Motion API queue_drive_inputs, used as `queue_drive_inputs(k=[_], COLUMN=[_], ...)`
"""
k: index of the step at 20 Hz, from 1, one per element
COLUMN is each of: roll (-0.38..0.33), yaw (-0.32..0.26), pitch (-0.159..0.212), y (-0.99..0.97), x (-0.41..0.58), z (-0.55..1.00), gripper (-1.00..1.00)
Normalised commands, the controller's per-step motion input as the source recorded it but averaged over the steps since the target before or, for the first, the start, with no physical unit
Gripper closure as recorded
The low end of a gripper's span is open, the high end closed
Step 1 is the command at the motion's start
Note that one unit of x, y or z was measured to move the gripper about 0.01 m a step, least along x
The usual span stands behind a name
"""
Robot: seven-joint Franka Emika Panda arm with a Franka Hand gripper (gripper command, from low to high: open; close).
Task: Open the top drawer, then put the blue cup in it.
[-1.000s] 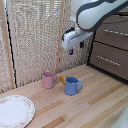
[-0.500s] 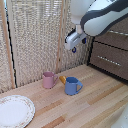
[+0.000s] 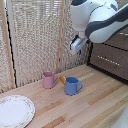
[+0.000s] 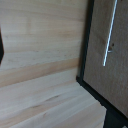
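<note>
The first step is in hand: the dark cabinet (image 3: 111,55) at right of the exterior frame has every drawer front shut, and the top drawer (image 3: 120,39) is mostly hidden behind the arm. The pale wooden bench (image 3: 95,105) fills the lower frame before a reed screen (image 3: 35,35), carrying a white plate (image 3: 15,110) at lower left. The blue cup (image 3: 72,86) stands at centre beside a pink mug (image 3: 48,79); the pincer (image 3: 76,46) hangs above them, its jaws wide open, and next must reach a silver bar handle (image 4: 111,30).

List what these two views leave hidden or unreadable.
- Top drawer: exterior view, mostly behind the arm and cut by the edge; open or shut unclear.
- Gripper: blurred there, though jaws wide open; absent from wrist view.
- Blue cup: outside wrist view.
- Drawer handle: wrist view, cropped.
</note>
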Motion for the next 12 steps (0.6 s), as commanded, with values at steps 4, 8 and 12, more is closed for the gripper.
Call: queue_drive_inputs(k=[4,8,12], roll=[-0.375,-0.375,-0.363], yaw=[0.094,-0.023,-0.111], pitch=[-0.057,0.001,0.0], y=[-0.18,-0.06,0.06], x=[0.002,0.312,0.174], z=[-0.07,0.07,0.2], gripper=[-1.0,-1.0,-1.0])
